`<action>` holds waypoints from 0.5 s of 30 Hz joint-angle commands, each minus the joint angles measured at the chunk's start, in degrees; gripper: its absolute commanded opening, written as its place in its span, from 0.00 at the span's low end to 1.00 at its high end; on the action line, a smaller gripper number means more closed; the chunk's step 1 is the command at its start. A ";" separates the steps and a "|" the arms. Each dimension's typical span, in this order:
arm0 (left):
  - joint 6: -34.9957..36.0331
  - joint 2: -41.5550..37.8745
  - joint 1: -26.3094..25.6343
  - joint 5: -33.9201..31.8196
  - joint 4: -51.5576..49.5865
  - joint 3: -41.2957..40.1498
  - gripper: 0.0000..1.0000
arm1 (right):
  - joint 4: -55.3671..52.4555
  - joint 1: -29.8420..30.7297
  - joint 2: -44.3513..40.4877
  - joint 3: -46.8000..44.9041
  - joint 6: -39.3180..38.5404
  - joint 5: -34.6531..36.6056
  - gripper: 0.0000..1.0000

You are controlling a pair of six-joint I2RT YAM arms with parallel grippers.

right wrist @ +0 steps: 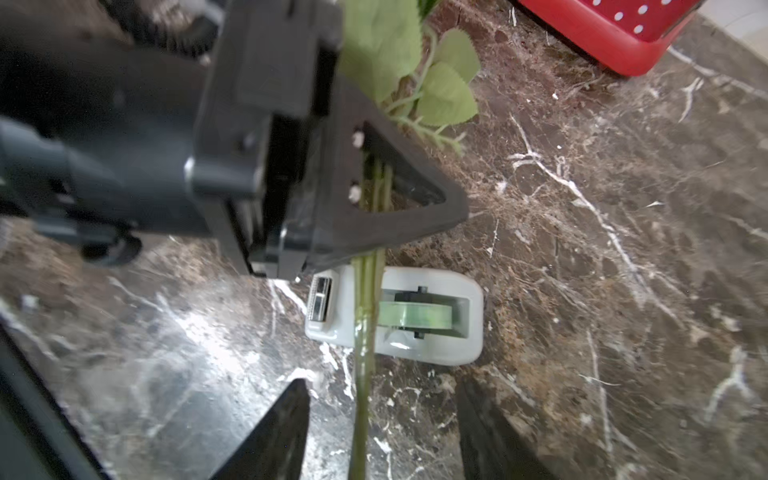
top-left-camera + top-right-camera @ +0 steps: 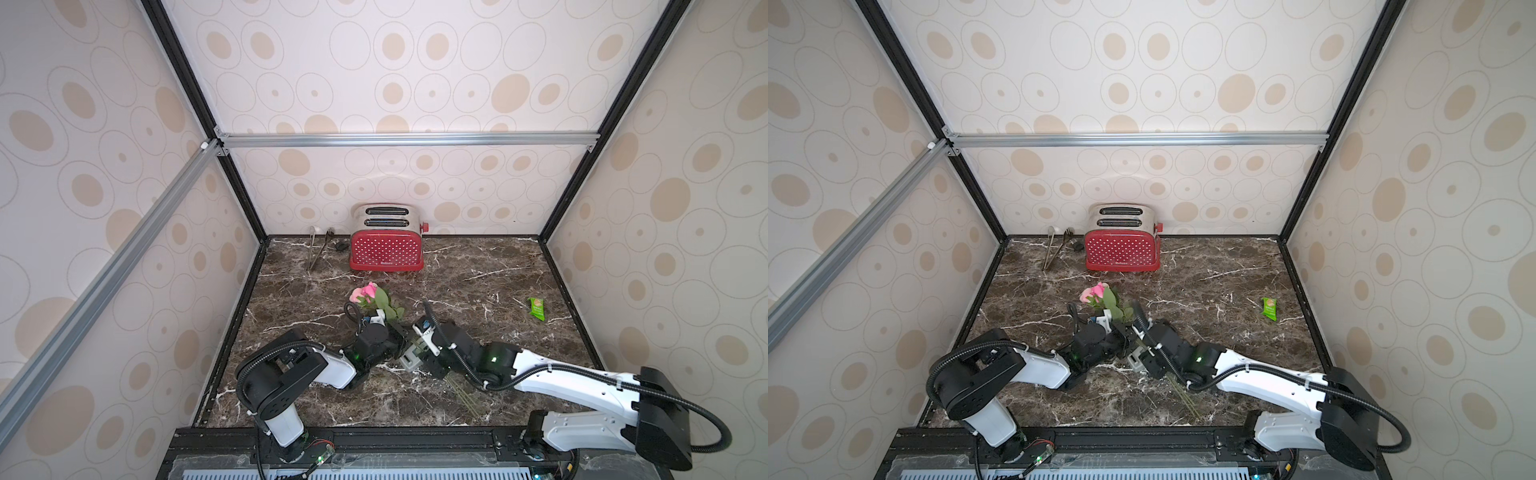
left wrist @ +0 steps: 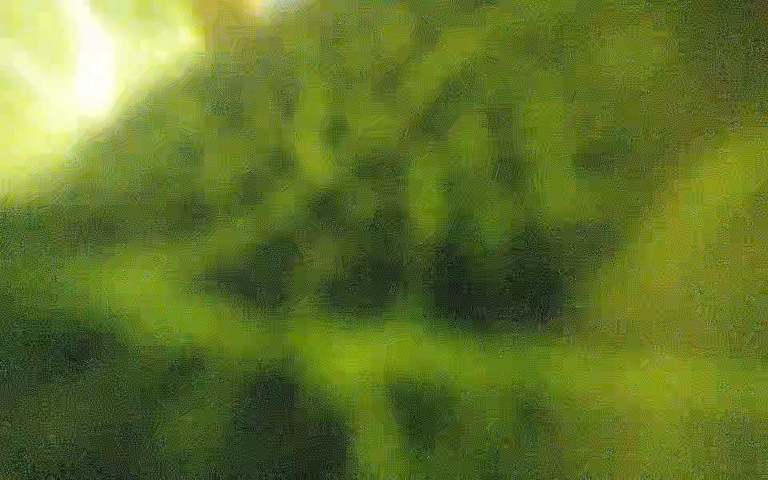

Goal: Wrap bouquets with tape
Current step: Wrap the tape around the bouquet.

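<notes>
Right wrist view tells the most. The bouquet of artificial roses with serrated green leaves (image 1: 446,97) is clamped at its thin green wire stems (image 1: 365,365) by the left end effector (image 1: 399,208), whose jaws are closed tight on them. The right end effector (image 1: 382,432) is parted, one dark finger on either side of the stems and neither touching them. A small white wedge-shaped plastic tape dispenser (image 1: 457,345) sits on the dark marble desk (image 1: 623,249) directly under the stems, its clear greenish roll (image 1: 415,316) just beside them. In both top views the pink blossoms (image 2: 368,293) (image 2: 1096,293) stand raised towards the back wall, and the stem ends trail towards the front edge. The left wrist view is only a green blur.

The step in hand looks like pressing the tape already on the stems round them with the right arm. To do it well, the left arm should hold the bundle motionless, with the stems bunched. The right fingers should close on the stems where the tape is and pinch it flat against them. They should then open wide before moving off, because the tape may slide or lift if pulled sideways. The fingers should stay clear of the dispenser on the way down.
</notes>
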 commanded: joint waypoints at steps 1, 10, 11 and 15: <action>2.23 0.47 -0.42 -1.33 7.44 -0.47 0.00 | 2.14 -6.22 -2.44 -3.34 10.22 -23.47 0.61; 3.00 2.20 -0.43 -1.22 13.96 -1.19 0.00 | 21.92 -19.21 2.07 -12.55 26.46 -50.78 0.59; 2.99 2.43 -0.42 -1.15 14.61 -1.19 0.00 | 24.31 -19.85 3.23 -13.32 28.09 -51.94 0.58; 2.89 2.63 -0.42 -1.17 15.69 -1.36 0.00 | 33.07 -21.70 8.32 -14.87 32.74 -56.20 0.51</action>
